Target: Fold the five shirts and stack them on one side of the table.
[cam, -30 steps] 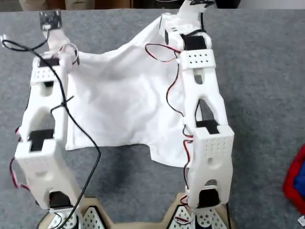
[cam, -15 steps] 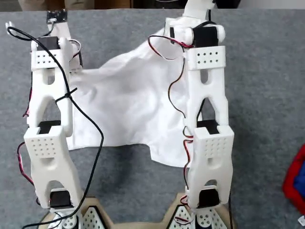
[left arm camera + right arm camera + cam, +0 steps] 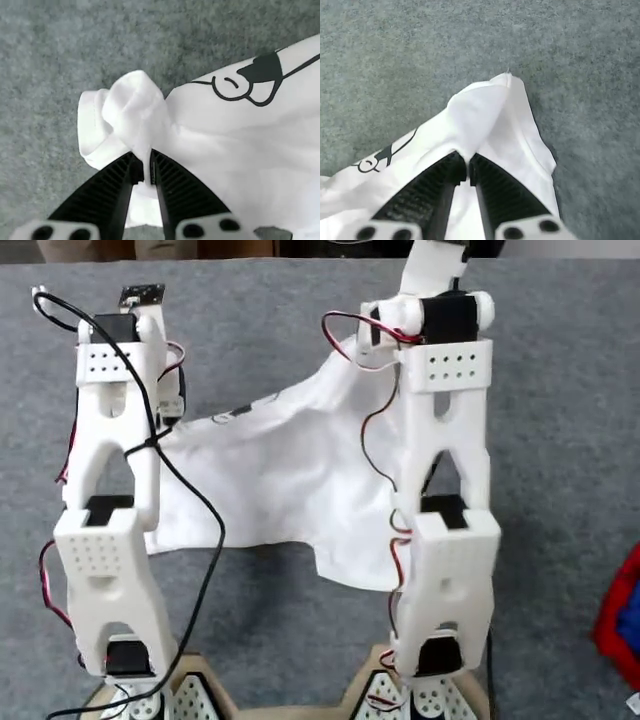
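Grey table, white shirt spread crosswise, far edge raised; left gripper, right gripper pinching it

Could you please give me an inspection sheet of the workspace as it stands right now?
Surface: grey, felt-like table.
Job's things: one white shirt with a black print, held up at its far edge, near edge flat on the table.
Clutter: a red and blue thing at the table's right edge, cut off by the frame.
Claws: left claw shut on a bunched fold of the shirt; right claw shut on another fold.
Cables: black cable looping along the left arm; red wires on the right arm, over the shirt.
Surroundings: nothing seen that can be made out.
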